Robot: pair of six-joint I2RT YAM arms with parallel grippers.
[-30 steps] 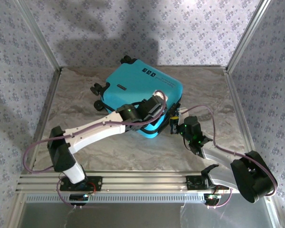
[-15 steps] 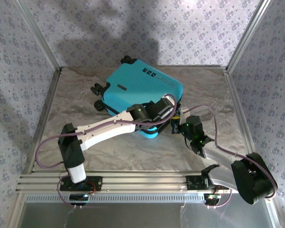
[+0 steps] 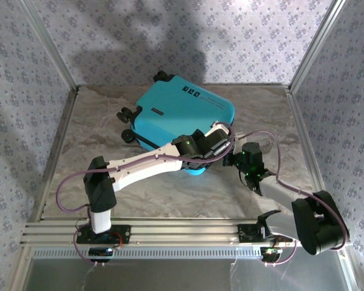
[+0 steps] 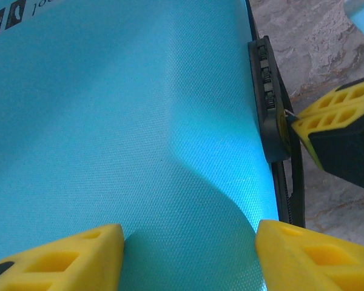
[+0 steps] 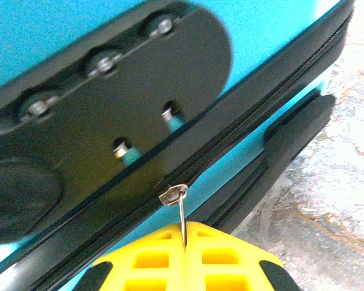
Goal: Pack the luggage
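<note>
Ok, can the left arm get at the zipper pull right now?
Probably not: the right gripper is shut on the zipper pull, leaving little room to grab it. The left gripper hangs open over the luggage shell right beside it.

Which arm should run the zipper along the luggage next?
Likely right: the right gripper is shut on the zipper pull beside the lock plate. The left gripper hangs open over the luggage, gripping nothing.

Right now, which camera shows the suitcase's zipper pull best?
The right wrist view: the metal zipper pull sits close up, pinched by the right gripper. The left wrist view catches a thin sliver of it at the turquoise suitcase edge. In the top external view it is too small.
</note>
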